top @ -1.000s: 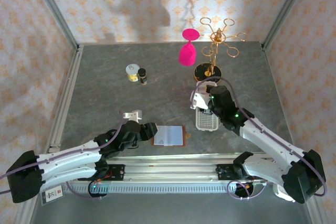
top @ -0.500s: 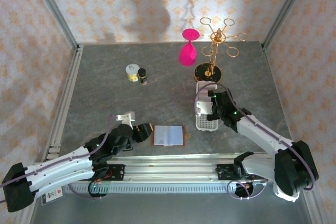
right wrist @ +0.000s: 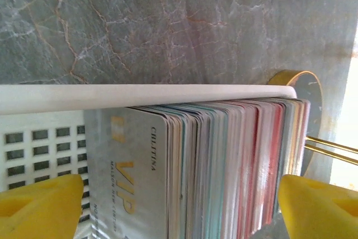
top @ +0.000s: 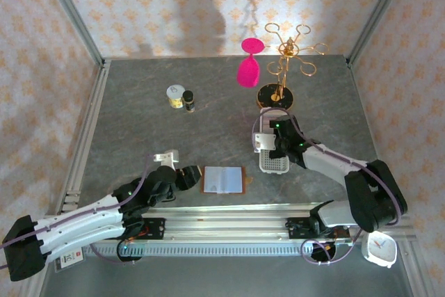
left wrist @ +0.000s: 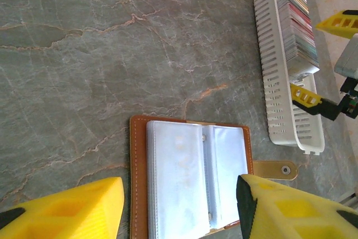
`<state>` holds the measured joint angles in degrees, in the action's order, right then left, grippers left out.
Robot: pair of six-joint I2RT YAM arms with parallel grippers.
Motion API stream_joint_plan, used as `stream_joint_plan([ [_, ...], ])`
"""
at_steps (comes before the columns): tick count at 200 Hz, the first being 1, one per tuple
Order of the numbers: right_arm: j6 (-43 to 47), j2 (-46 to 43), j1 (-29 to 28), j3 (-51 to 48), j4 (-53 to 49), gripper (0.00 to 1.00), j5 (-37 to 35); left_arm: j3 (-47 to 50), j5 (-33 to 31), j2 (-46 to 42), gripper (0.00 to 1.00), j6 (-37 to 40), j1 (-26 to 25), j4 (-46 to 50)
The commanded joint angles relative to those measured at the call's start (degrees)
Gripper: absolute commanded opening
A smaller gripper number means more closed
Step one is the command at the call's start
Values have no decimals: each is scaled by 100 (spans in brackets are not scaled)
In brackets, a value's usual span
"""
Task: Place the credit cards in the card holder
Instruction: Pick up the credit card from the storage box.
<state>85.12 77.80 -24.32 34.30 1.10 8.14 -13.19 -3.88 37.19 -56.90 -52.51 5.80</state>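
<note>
- Right tool [right wrist: 179,205], jaws wide and empty, straddles the credit cards [right wrist: 224,160] standing on edge in the white tray [right wrist: 140,96].
- Left tool [left wrist: 176,211], parted and empty, sits just left of the card holder [top: 224,179].

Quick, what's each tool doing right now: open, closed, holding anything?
Left tool: open, holding nothing, just left of the open card holder.
Right tool: open, holding nothing, one finger on each side of the credit cards in the white tray.

Cards [right wrist: 224,160] in tray [left wrist: 274,99], R of holder [left wrist: 138,183]
</note>
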Motion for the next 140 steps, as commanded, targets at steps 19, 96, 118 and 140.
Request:
stream_joint_plan([
  [19,-86,13,33,233,115,81,45,121,-60,63,57,49,-24,-77],
  [96,32,-73,35,263,-175,51,-57,150,45,195,57,69,-22,-201],
  [118,4,-141,36,279,-320,47,15,184,154,208,57,62,-23,-343],
  [140,0,-194,33,267,-289,43,-16,195,180,240,57,55,-29,-379],
])
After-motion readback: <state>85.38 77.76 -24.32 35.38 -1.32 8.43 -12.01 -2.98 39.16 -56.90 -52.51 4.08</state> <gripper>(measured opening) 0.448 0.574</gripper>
